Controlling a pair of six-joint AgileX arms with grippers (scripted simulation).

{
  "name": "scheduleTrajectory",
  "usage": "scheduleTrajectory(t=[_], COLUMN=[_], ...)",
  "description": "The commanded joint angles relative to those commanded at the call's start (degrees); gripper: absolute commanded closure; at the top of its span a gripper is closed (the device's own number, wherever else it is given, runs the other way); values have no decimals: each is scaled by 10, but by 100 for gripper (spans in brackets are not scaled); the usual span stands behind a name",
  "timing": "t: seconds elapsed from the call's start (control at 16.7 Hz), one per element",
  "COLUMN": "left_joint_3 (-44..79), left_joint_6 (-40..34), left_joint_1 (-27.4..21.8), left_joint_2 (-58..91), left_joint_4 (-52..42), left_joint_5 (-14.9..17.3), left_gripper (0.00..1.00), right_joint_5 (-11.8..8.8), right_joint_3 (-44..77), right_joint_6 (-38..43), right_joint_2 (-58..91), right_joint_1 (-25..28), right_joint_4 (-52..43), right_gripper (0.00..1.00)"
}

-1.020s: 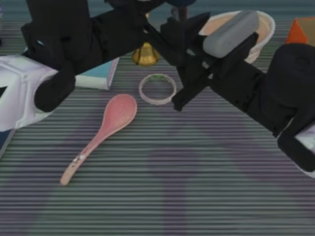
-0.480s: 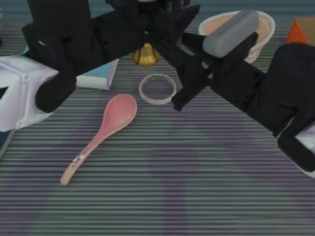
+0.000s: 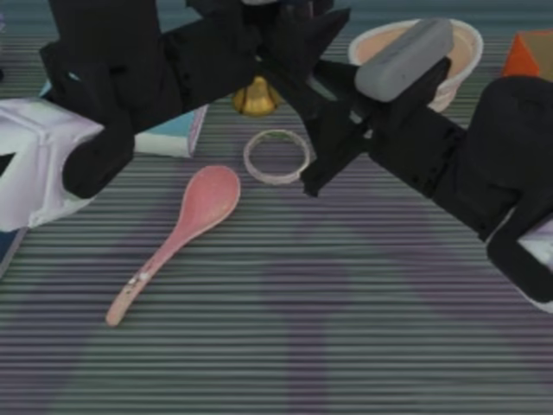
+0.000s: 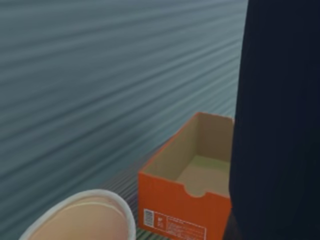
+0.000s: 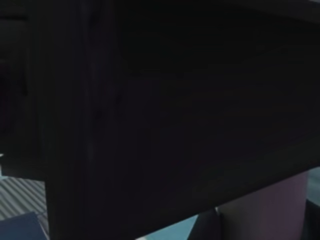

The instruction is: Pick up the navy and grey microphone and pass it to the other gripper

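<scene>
- Room to move: the whole near half of the table (image 3: 346,328), from 4 round to 8 o'clock, is bare but for the spoon's handle. Most of the clutter sits in the far half, and both arms crowd it.
- My left gripper (image 3: 298,39) is up at 12 o'clock by the far edge. My right gripper (image 3: 324,112) is just beside it, reaching in from 3 o'clock, and the two overlap from above.
- Microphone: I can't pick it out anywhere. If it's there, it's hidden in that black tangle at 12 o'clock.
- I can't tell whether either gripper is open, closed or holding anything.
- Versus a second ago, my left gripper's upper finger has moved up and left. In the last half second almost nothing moved.
- Counting the loose things, it's one of each:
  - one pink spoon (image 3: 186,233) at 9 o'clock
  - one gold bell (image 3: 257,97)
  - one ring (image 3: 276,156) just below the bell
  - one bowl (image 3: 462,39) at 1 o'clock
  - one orange box (image 3: 529,54) at the right edge
  - one teal box (image 3: 173,134) under my left arm
- My left wrist camera shows the orange box (image 4: 185,195) open, with the bowl's rim (image 4: 100,205) near it.
- The right wrist camera is dark.
</scene>
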Motion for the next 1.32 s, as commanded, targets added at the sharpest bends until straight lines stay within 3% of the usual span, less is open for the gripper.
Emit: scheduleTrajectory(t=[0.78,1.32], left_joint_3=[0,0], left_joint_6=[0,1], left_joint_1=[0,0], left_joint_2=[0,0], left_joint_4=[0,0], left_joint_5=[0,0], left_gripper=[100,100], right_joint_5=[0,0], right_joint_3=[0,0], right_joint_6=[0,0], right_joint_2=[0,0], right_joint_1=[0,1], right_joint_4=[0,0], right_gripper=[2,0])
